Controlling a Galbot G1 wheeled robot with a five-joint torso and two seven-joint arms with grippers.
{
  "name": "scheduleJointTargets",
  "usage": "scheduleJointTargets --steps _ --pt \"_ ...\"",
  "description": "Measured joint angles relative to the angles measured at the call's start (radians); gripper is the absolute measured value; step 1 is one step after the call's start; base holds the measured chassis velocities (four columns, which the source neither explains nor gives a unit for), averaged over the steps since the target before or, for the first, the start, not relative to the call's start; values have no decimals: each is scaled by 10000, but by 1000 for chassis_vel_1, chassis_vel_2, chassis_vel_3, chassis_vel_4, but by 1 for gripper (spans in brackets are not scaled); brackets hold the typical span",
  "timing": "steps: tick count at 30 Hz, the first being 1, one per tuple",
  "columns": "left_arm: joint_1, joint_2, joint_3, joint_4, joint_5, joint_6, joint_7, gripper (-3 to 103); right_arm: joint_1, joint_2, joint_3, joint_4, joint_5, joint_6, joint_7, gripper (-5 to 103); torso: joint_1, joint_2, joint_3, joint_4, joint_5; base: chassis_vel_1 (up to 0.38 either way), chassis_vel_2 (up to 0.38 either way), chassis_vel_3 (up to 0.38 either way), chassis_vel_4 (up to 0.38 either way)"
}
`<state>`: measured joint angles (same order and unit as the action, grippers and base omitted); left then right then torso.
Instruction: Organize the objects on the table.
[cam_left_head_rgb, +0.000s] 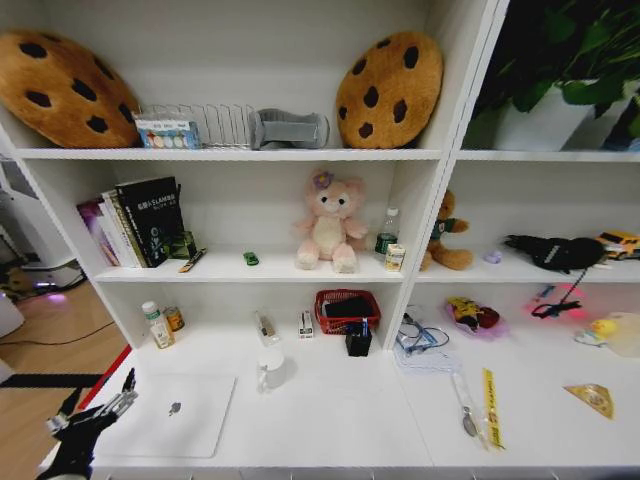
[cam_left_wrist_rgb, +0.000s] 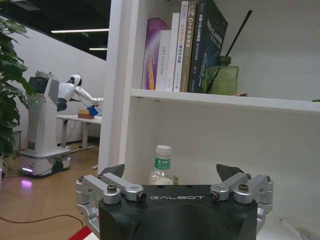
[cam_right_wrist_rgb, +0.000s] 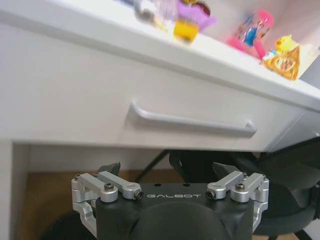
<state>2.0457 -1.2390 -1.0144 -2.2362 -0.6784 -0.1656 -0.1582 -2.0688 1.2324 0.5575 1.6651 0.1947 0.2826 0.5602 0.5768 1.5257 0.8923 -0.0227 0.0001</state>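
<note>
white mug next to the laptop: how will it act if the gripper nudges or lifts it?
The white mug stands upright on the table, so a low push would probably slide it, a high one tip it. It looks rigid and glossy, likely slippery and breakable. On its side, it could roll.

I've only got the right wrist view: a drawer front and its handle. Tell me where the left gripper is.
Observer: The left gripper hovers open at the desk's front left corner, just left of the laptop.
Operator: Give me the laptop's state.
Observer: Lid closed, lying flat at the front left of the desk.
Operator: Name what stands nearest it.
Observer: A white mug, just to the right of its right rear corner.
</note>
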Motion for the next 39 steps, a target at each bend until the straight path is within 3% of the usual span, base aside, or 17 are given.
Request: scheduleJointTargets --steps 10,19,23,25,26,31,39 --pt "0 0 0 0 0 0 1 100 -2402 -735 398 3577 25 152 -9 100 0 0 1 1 -3 0 0 0 0" --pt "0 0 0 0 0 0 1 100 -2315 -1384 563 5390 333 -389 -279 100 0 0 1 0 -2 0 0 0 0" --pt "0 0 -1 0 0 0 1 100 -1249 -2092 717 5281 804 -505 -1197 100 0 -1 2 1 2 0 0 0 0" --pt "0 0 0 0 0 0 1 100 -358 -2537 830 4863 1457 -456 -2157 100 1 -2 3 1 1 0 0 0 0" --pt "0 0 0 0 0 0 1 100 -358 -2537 830 4863 1457 -456 -2157 100 1 -2 3 1 1 0 0 0 0" --pt "0 0 0 0 0 0 1 100 1415 -3143 786 3473 2403 109 -4018 100 2 -2 3 3 0 0 0 0 0" --pt "-1 0 0 0 0 0 1 100 2534 -3313 660 2193 2131 794 -4891 100 2 -3 3 1 0 0 0 0 0"
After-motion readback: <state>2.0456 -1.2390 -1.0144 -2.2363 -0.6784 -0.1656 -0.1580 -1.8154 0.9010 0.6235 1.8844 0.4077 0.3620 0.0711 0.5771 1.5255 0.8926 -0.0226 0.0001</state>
